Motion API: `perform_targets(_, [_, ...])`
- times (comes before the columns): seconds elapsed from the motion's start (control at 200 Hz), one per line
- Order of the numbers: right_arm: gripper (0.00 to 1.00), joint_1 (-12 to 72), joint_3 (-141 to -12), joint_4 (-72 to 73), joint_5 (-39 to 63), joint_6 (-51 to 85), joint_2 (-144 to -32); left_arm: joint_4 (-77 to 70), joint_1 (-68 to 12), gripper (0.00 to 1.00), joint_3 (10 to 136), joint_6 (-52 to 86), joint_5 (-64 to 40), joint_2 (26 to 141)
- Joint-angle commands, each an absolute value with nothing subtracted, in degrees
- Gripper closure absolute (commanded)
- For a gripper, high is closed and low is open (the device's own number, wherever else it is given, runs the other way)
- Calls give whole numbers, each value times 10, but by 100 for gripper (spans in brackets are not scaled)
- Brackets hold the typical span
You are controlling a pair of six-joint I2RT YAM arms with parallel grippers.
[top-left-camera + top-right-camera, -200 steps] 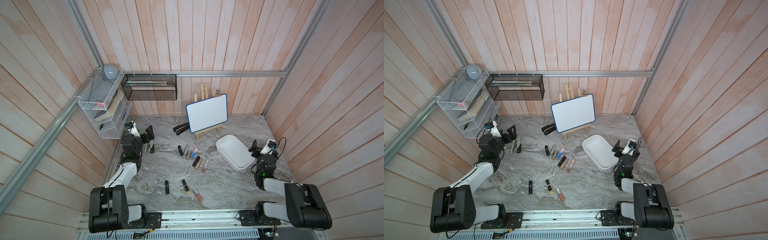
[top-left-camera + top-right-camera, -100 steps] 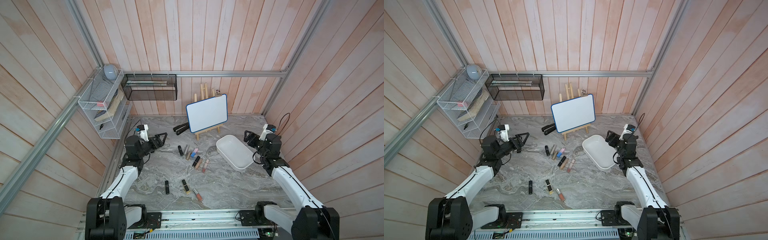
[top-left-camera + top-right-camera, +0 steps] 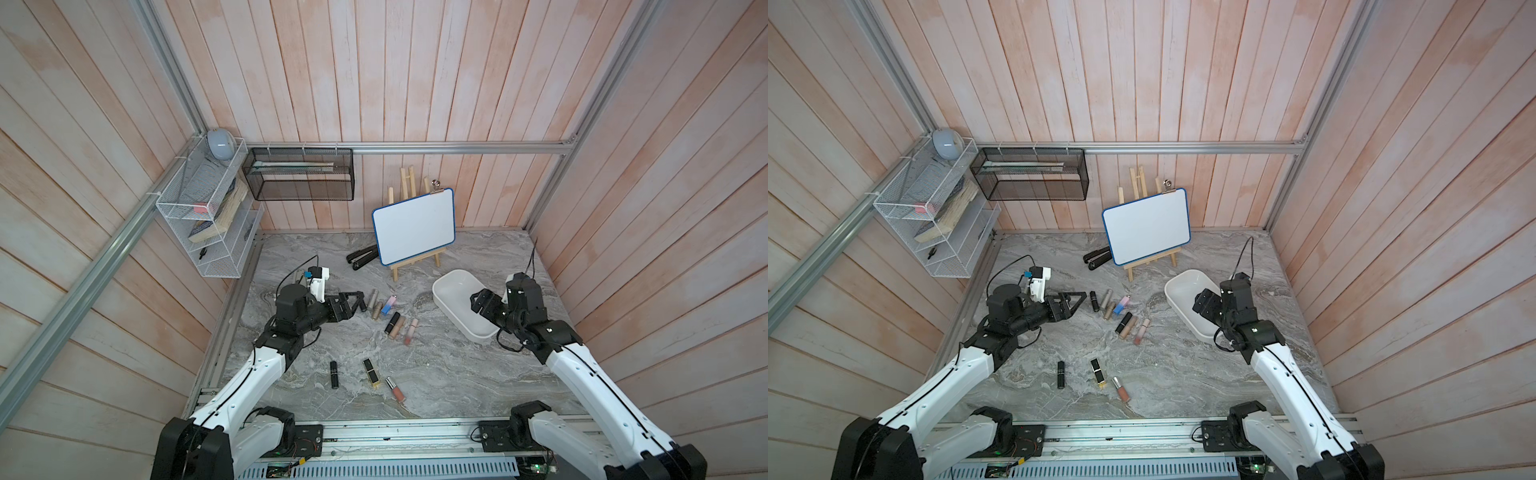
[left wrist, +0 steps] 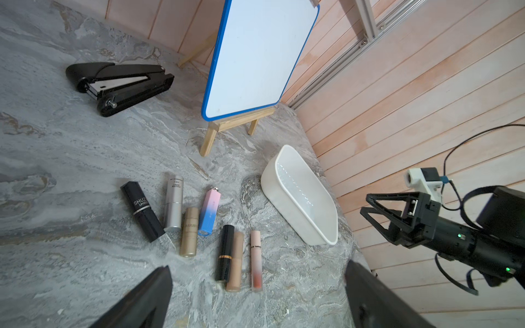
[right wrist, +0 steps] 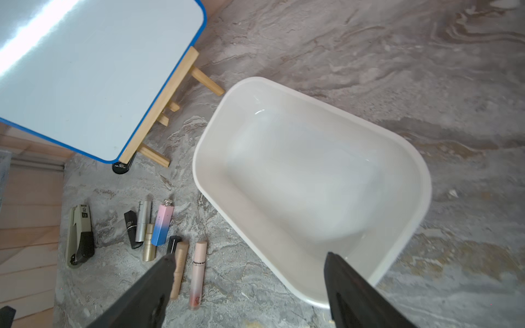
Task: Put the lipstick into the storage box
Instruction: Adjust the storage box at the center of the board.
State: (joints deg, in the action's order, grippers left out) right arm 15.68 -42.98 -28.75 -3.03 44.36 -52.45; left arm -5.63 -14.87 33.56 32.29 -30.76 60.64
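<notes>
**Both tools open, arms reaching inward**

Your left arm stretches forward, and your left tool (image 3: 358, 305) sits well above the table and near level with its jaws spread wide. Your right arm bends at the elbow. Your right tool (image 3: 476, 304) tilts downward, jaws apart.

Pale pink plank walls (image 3: 374, 83) enclose a grey marbled tabletop (image 3: 436, 374). Aluminium rails (image 3: 457, 147) carry a white wire rack (image 3: 187, 195) and a black mesh basket (image 3: 299, 183).

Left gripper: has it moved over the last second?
Yes. The left gripper has swung away from the white wire rack toward the black lipstick, its tips still well above the table.
</notes>
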Motion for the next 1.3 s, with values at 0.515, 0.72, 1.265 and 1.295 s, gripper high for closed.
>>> perform_targets(0.515, [14,-22,-313,-326,50,482,-509,-16,-184,0,331,275,-258,587])
perform_targets(0.72, [18,-40,-308,-274,87,485,-569,-18,-185,0,334,274,-253,591])
perform_targets(1.265, [41,-36,-330,-234,79,437,-679,-19,-184,0,333,270,-244,599])
perform_targets(1.295, [42,-37,-332,-235,79,433,-685,-19,-184,0,333,269,-245,601])
